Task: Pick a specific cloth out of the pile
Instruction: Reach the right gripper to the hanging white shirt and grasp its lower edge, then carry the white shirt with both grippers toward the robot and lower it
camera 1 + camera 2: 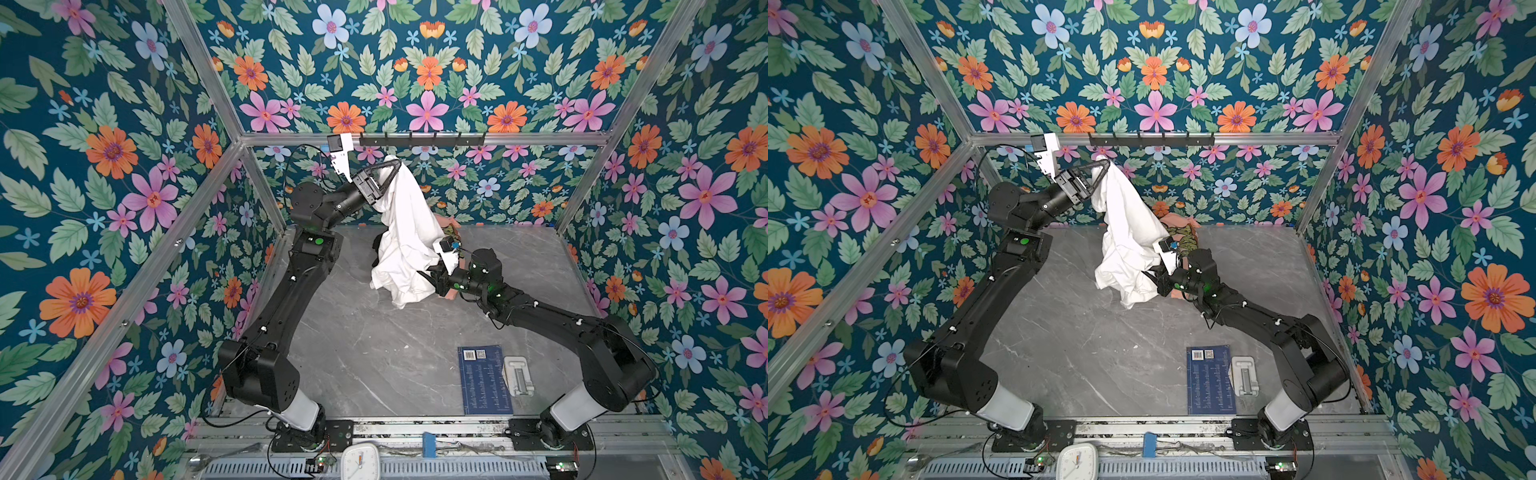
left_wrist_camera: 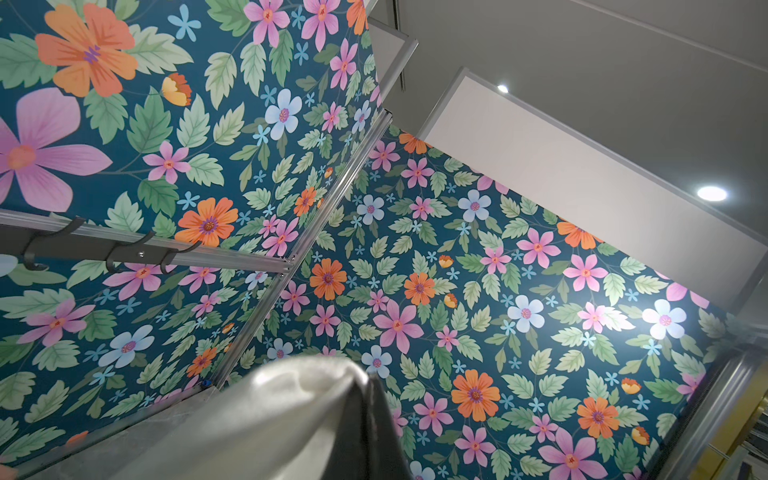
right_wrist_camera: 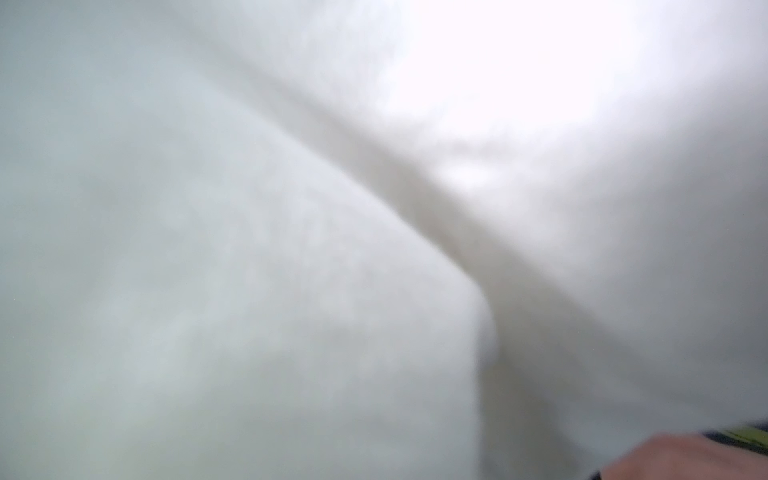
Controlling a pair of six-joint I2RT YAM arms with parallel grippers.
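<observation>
Left gripper (image 1: pixel 395 163) clamped shut on the white cloth (image 1: pixel 405 232), held high by the hook rail (image 1: pixel 422 139), hem down beside the pile (image 1: pixel 1183 237). Right gripper (image 1: pixel 430 277) closing on the cloth's lower fold. Risk: that low pinch also catches the peach-pink shirt (image 1: pixel 449 222) underneath and drags it along, or thin fabric slips out.

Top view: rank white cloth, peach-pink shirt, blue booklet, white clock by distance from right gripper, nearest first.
1. white cloth: right gripper closing on its lower folds.
2. peach-pink shirt: just behind the gripper, at the back of the table.
3. blue booklet: front right of the table.
4. white clock: past the table's front edge.
</observation>
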